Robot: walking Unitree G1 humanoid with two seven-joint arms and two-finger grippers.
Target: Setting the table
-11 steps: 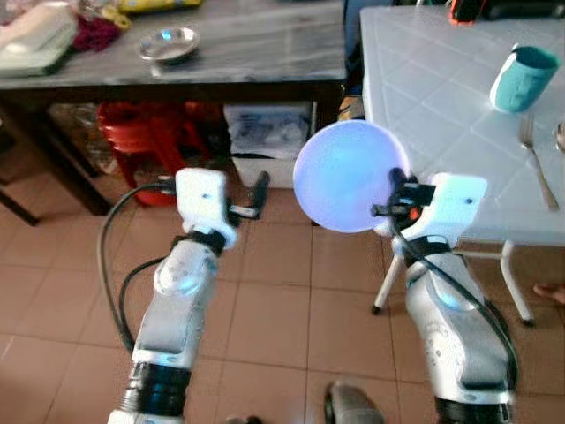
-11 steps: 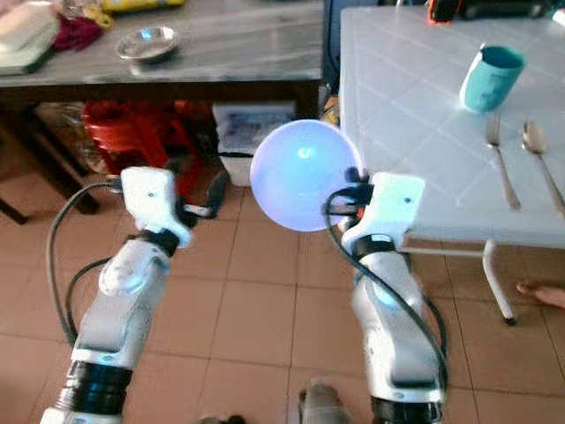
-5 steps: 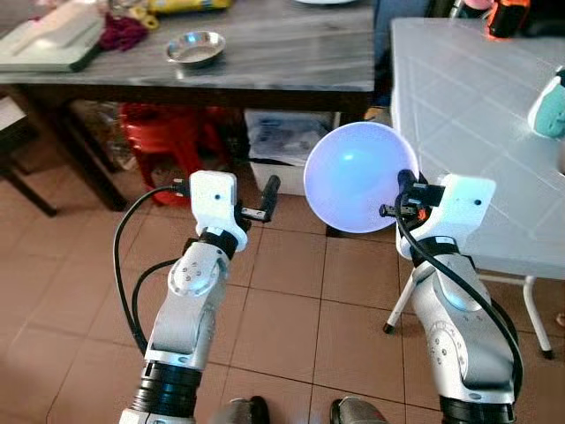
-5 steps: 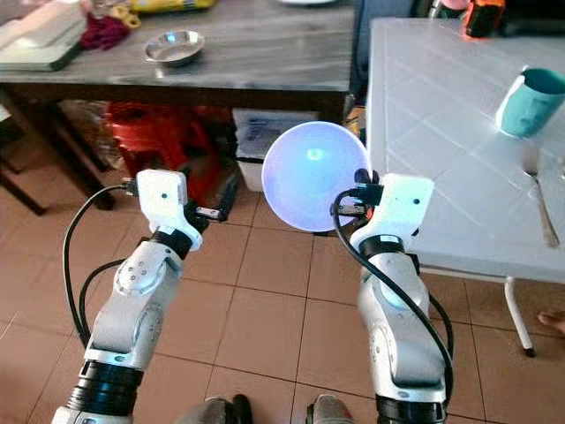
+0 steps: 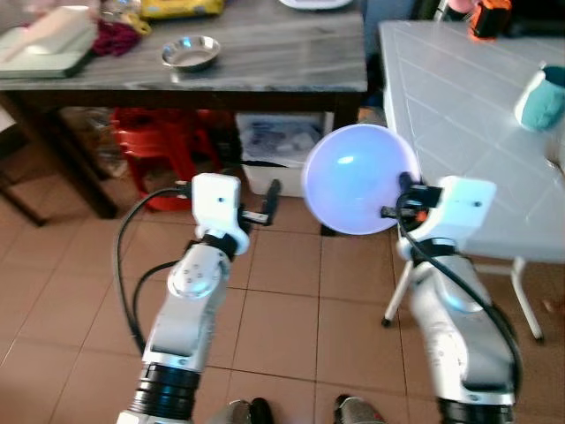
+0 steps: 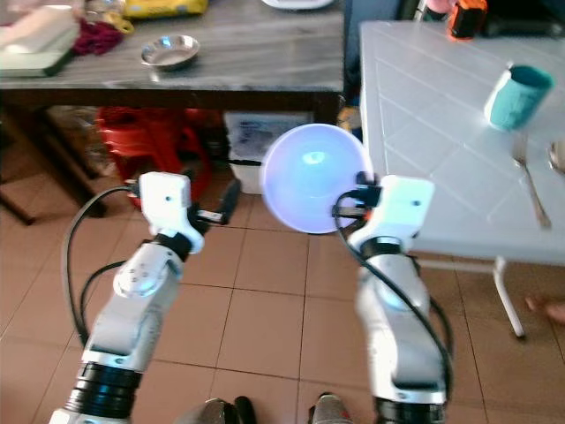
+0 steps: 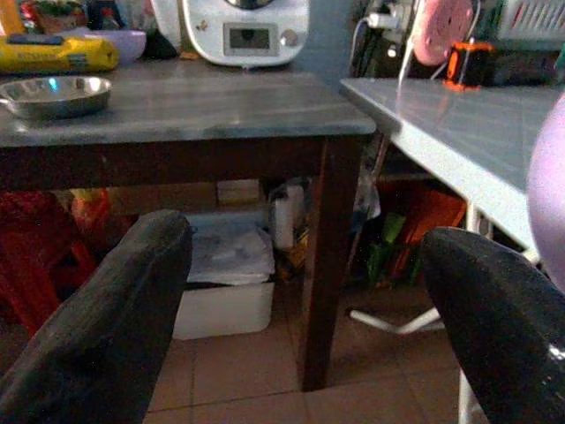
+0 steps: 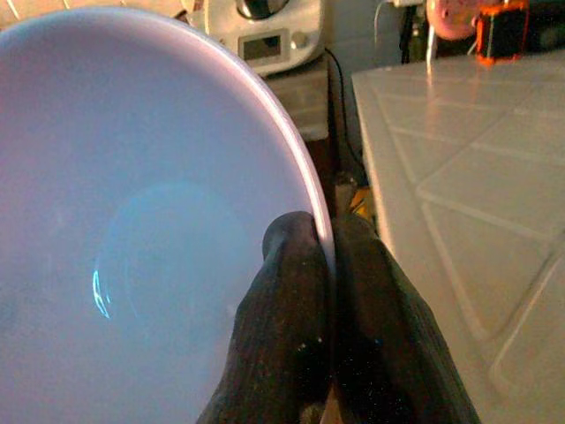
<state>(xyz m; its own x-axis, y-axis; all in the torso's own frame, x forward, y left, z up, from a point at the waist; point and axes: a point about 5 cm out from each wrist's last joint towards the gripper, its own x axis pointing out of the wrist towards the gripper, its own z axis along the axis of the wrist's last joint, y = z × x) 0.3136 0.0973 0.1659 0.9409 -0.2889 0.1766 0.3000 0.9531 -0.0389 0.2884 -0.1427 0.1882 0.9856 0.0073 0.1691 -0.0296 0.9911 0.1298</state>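
On the far left a dark wooden table (image 5: 221,66) with a grey top carries a small steel bowl (image 5: 191,51), a yellow packet (image 5: 177,8) and a white appliance (image 7: 245,29) at its back edge; beneath it sit red plastic stools (image 5: 159,146) and a white box (image 5: 281,152) stuffed with bags. In front of that table the left gripper (image 5: 269,199) is raised over the terracotta floor tiles (image 5: 291,318) with its two black fingers (image 7: 106,327) spread wide apart and nothing between them, as the left wrist view shows. To its right the right gripper (image 8: 328,265) has its fingers pinched tight on the rim of a pale lilac bowl (image 5: 357,179), one finger on the inner face and one behind the rim. The bowl is held up on edge, its hollow face turned toward the camera, in the air just beside the near corner of the white tiled table (image 5: 459,115) and not resting on it. Further right on that white table stand a teal cup (image 6: 517,95), with a fork (image 6: 526,172) just beside it and a spoon (image 6: 558,155) at the edge of the right eye view. An orange and black object (image 5: 488,18) sits at the table's far side.
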